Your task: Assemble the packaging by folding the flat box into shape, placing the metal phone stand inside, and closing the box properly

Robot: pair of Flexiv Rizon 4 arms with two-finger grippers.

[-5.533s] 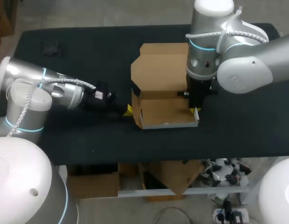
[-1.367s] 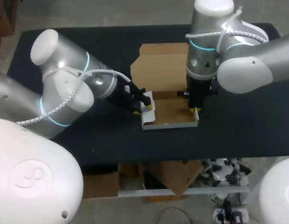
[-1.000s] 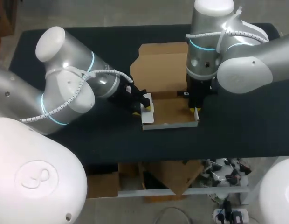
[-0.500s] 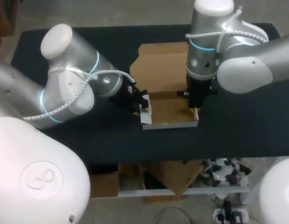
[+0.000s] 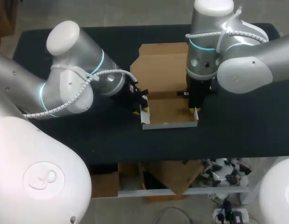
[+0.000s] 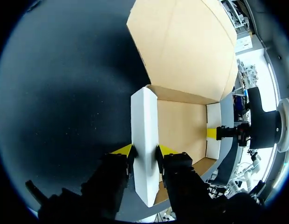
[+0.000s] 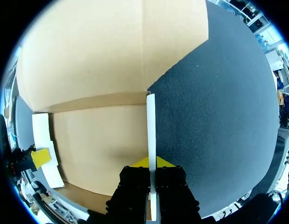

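Note:
A brown cardboard box (image 5: pixel 168 111) lies mid-table with its lid (image 5: pixel 161 65) flat behind the tray. My left gripper (image 5: pixel 142 108) is at the tray's left side. In the left wrist view this gripper (image 6: pixel 144 150) has its yellow tips pressed on both faces of the upright white left wall (image 6: pixel 144 116). My right gripper (image 5: pixel 195 111) comes straight down on the tray's right side. In the right wrist view it (image 7: pixel 150 163) is shut on the thin right wall (image 7: pixel 150 126). The tray floor (image 7: pixel 98 144) is bare. No phone stand shows in any view.
The black table (image 5: pixel 237 126) stretches to both sides of the box, and its front edge runs just below the tray. My left arm's elbow (image 5: pixel 70 88) hangs over the table's left half. The right arm (image 5: pixel 205 51) stands over the lid's right edge.
The left gripper's fingers have closed in on the left wall, which now stands more upright. The left arm's elbow has swung right. The right arm has not moved.

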